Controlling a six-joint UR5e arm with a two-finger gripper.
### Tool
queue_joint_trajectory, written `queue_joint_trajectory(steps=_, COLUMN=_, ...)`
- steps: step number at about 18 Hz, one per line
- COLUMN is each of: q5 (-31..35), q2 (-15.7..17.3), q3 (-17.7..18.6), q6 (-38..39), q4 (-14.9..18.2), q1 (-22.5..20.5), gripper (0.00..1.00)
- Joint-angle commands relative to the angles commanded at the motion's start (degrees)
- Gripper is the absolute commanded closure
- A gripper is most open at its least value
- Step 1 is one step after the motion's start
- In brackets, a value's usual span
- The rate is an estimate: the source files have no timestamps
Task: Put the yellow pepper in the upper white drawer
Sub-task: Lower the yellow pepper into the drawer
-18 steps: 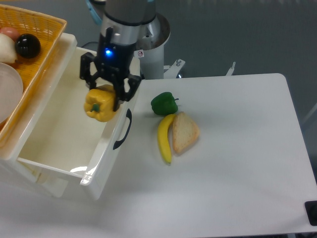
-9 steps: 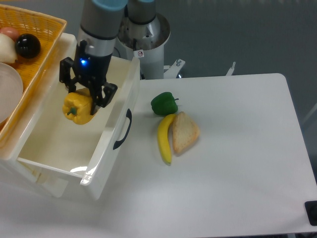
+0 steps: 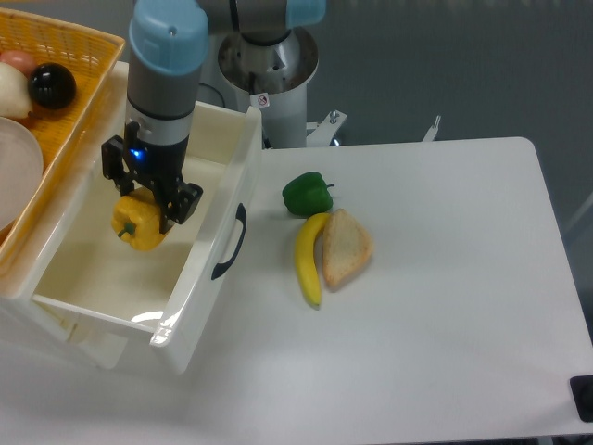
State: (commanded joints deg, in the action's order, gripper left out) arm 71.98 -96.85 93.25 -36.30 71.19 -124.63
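Note:
The yellow pepper hangs inside the open upper white drawer, above its floor, with its green stem pointing left. My gripper is shut on the pepper's top, its black fingers on either side. The arm comes down from above, over the drawer's middle. The drawer's black handle faces right, toward the table.
An orange wicker basket with a black ball and pale items sits on top at the left. On the table to the right of the drawer lie a green pepper, a banana and a slice of bread.
My gripper carried the yellow pepper leftward from over the drawer's front panel to its middle and lowered it into the drawer.

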Motion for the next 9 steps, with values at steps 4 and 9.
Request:
queue_joint_trajectory(steps=4, q5=0.88, q2=-0.70, q3=0.00, q6=0.00, q4=0.00, q1=0.09, gripper=0.66)
queue_joint_trajectory(steps=9, q5=1.58, q2=-0.88, q3=0.09, q6=0.00, q4=0.09, q1=0.97, gripper=0.66)
